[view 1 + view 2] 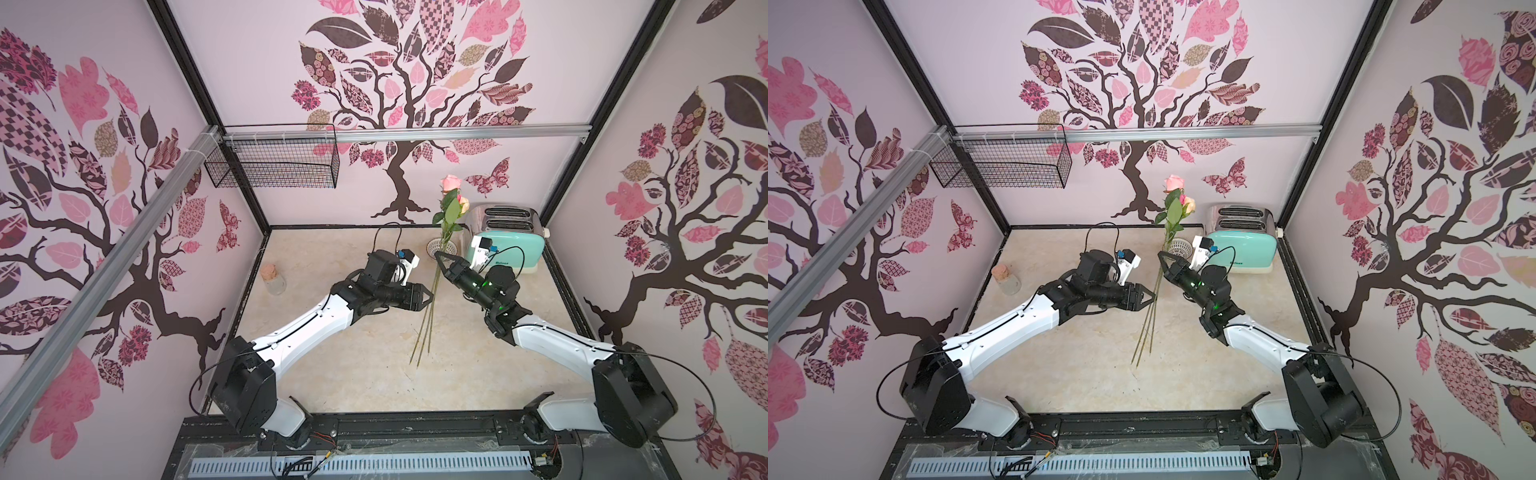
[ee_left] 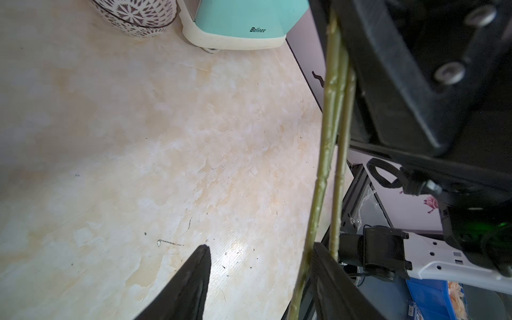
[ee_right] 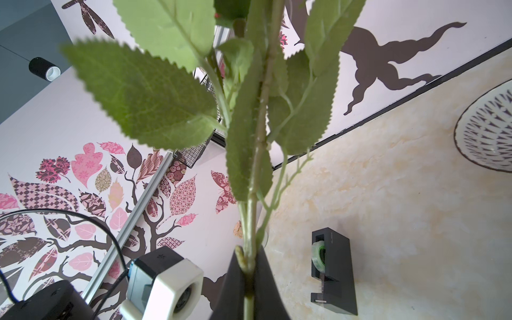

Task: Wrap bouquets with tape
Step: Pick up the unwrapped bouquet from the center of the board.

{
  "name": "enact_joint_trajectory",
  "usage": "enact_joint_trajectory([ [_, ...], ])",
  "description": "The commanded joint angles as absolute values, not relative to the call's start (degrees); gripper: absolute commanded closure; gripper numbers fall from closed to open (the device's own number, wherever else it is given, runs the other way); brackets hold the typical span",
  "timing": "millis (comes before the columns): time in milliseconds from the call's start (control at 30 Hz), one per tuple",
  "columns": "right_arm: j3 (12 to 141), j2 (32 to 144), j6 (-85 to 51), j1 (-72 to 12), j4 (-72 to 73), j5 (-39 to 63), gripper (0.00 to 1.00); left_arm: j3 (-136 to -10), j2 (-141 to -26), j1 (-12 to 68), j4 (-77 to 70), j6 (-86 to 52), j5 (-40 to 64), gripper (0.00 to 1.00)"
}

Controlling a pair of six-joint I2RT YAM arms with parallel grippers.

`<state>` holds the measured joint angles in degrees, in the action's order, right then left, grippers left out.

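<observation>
your right gripper (image 1: 441, 261) grips the roses (image 1: 449, 208) by their stems, blooms up; your left gripper (image 1: 428, 296) stands open lower down, stems just beside one finger (image 2: 325, 268).

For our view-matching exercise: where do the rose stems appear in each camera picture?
Both top views: rose stems mid-picture, slanting, blooms uppermost.
Left wrist: stems pass one left finger.
Right wrist: stems centre, clamped between the right fingers.
Shared landmark: patterned bowl.

Front tabletop (image 1: 374, 382) bare; bouquets (image 1: 425, 328) bar centre; toaster (image 1: 511, 245), bowl (image 1: 435, 246) crowd back right.
</observation>
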<state>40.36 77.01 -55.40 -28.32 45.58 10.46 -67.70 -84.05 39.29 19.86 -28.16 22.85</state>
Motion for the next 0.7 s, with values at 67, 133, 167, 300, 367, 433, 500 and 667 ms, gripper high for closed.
enact_joint_trajectory([
  [67,42.3,76.9,-53.9,-28.3,45.3,10.5,1.00,-64.7,-78.0,35.3,14.4,-31.4,24.2,0.40],
  [133,42.4,77.0,-54.0,-28.3,45.5,10.7,1.00,-65.1,-78.0,36.5,14.2,-30.4,25.2,0.40],
  [167,42.4,77.0,-54.1,-28.3,45.5,10.7,1.00,-65.9,-78.6,37.3,14.9,-29.5,25.8,0.40],
  [300,42.4,77.1,-54.2,-28.3,46.1,11.0,1.00,-68.6,-83.0,39.7,18.3,-27.6,27.6,0.40],
  [367,42.5,77.0,-54.2,-28.3,46.3,11.5,1.00,-69.0,-84.8,40.1,19.1,-27.3,28.3,0.40],
  [433,42.5,76.8,-54.2,-28.3,46.3,11.8,1.00,-69.2,-86.0,40.6,19.9,-26.6,27.4,0.40],
  [500,42.4,76.7,-54.2,-28.3,46.4,12.3,1.00,-69.6,-86.9,40.7,20.5,-26.1,26.8,0.43],
  [667,42.1,76.6,-54.5,-28.3,46.6,13.2,1.00,-71.1,-88.3,40.7,21.1,-24.7,26.1,0.46],
])
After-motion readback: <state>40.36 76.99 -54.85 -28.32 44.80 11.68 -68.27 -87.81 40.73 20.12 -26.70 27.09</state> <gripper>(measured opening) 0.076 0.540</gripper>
